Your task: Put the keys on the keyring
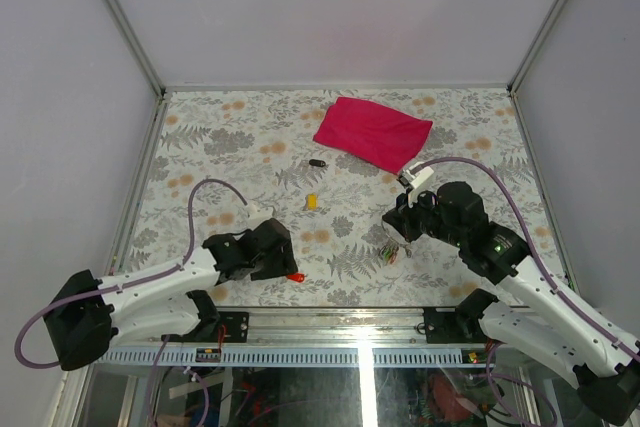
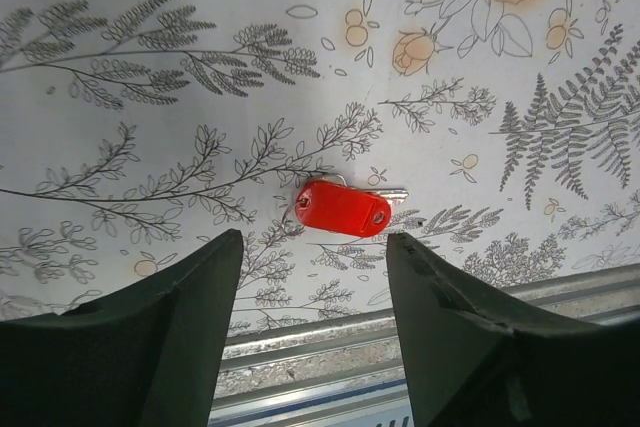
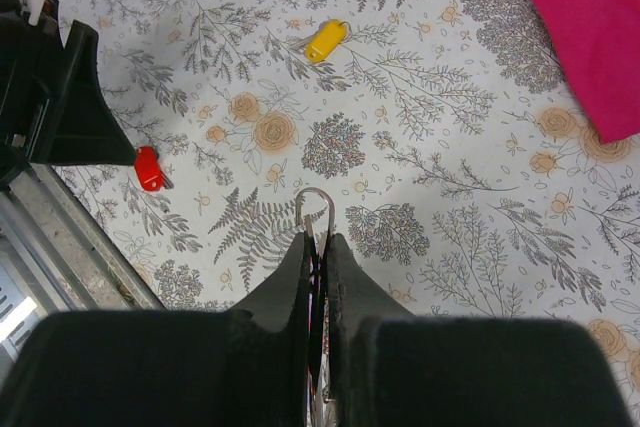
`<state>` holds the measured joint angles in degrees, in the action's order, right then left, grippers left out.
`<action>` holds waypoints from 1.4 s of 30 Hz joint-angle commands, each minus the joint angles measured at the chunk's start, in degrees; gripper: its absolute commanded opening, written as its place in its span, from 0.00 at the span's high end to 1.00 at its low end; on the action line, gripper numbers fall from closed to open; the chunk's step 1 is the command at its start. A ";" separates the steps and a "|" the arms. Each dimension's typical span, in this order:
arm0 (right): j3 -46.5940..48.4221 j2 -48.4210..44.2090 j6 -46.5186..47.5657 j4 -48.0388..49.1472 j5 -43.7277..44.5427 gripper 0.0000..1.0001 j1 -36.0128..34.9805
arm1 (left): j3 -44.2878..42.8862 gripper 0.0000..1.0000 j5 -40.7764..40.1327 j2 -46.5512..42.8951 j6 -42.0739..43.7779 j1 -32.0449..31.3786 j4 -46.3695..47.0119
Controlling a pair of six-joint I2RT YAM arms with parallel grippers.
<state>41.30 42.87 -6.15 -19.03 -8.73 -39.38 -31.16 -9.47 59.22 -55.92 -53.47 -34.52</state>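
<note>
- Table (image 1: 220,147): flat, under a white sheet printed with grey ferns and orange flowers; fills the middle of the top view.
- Walls (image 1: 60,97): plain pale grey panels in slim metal frames at left, back and right.
- Cloth (image 1: 372,132): magenta, soft, roughly rectangular, flat at upper right of centre.
- Left gripper (image 2: 314,257): matt black fingers spread wide, lower left in the top view, holding nothing.
- Right gripper (image 3: 320,247): black fingers pinched together on the keyring, right of centre.
- Keyring (image 3: 315,202): thin silver loop poking out past the fingertips, with a small multicoloured bunch.
- Red key (image 2: 342,209): glossy oblong plastic head, flat on the table just beyond the left gripper's gap, untouched.
- Yellow key (image 3: 325,40): same shape, mid-table, well apart from both grippers.
- Black key (image 1: 317,163): small dark oblong near the cloth's lower left.
</note>
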 commanded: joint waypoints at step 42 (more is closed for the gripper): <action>3.91 2.13 -2.55 4.78 -4.36 1.00 -0.26 | 8.82 0.78 10.35 -0.20 5.15 5.17 15.22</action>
<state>42.26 44.93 -8.01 -18.55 -11.68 -39.38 -21.37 0.47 58.48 -52.66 -48.69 -20.18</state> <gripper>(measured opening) 0.052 0.249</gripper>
